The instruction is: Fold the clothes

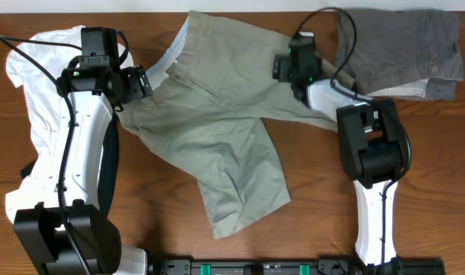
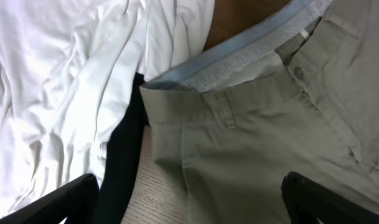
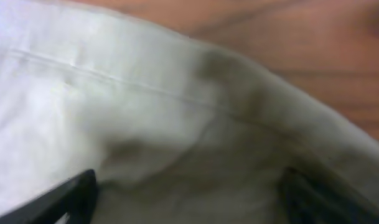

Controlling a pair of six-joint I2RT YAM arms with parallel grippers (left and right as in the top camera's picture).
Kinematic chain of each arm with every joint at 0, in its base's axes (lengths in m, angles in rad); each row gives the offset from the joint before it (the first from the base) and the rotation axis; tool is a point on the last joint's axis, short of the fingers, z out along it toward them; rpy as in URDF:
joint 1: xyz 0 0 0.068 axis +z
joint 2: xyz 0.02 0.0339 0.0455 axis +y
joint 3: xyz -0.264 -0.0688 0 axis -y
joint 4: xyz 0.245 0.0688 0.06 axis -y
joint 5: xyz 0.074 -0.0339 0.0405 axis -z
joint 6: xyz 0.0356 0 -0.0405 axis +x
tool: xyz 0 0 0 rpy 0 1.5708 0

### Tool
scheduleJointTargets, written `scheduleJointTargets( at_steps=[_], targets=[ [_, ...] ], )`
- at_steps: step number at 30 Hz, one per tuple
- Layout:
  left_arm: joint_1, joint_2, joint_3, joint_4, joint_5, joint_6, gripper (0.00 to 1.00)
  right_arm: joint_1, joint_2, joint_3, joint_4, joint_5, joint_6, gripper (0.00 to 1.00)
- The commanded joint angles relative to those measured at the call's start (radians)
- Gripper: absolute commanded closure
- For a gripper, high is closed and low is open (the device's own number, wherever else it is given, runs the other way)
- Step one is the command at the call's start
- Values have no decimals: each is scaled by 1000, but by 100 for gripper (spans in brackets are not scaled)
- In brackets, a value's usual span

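Looking down from overhead, I see the wrinkled khaki cotton shorts point(image 1: 217, 114) spread across the middle of the brown wooden worktop point(image 1: 316, 221). I judge the fold not yet begun.

From the left wrist, the left fingers point(image 2: 58, 199) stand wide and empty over the waistband point(image 2: 239, 68), beside a crumpled white T-shirt point(image 2: 52, 74).

From the right wrist, the right fingers point(image 3: 65, 196) stand wide and empty above a stitched edge.

Next, the right fingers alone need to pinch the shorts and spread them while the left wait.

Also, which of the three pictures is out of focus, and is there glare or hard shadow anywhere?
Right wrist view: blurred, the khaki shorts sit too close to the lens. Left wrist view: sharp, waistband lining and button are crisp. Overhead view: even light, no glare on the table, only soft shadows.
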Motion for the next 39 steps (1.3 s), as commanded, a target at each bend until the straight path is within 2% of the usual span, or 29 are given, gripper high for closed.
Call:
scheduleJointTargets(
  at_steps=[1,4,10,18,20,24,29,39],
  targets=[
    [3,2,20,2,2,2,5,-23,62,148,-209,-166,-27,1],
    [3,2,20,2,2,2,5,-22,37,350,-528,-229,-62,1],
    [3,2,20,1,2,2,4,-14,-37,616,-1023,-347,-140,1],
    [4,2,20,2,1,3,4,21,-106,639,-1419,-452,-263,1],
    [4,2,20,2,1,8,4,39,-106,615,-1472,-451,-283,1],
    [4,2,20,13,1,41,4,94,-106,518,-1499,-450,-307,7],
    [4,2,20,39,1,57,4,177,-106,286,-1373,-405,-296,19],
    [3,2,19,35,1,79,4,245,-107,68,-1204,-379,-142,23]
  ],
)
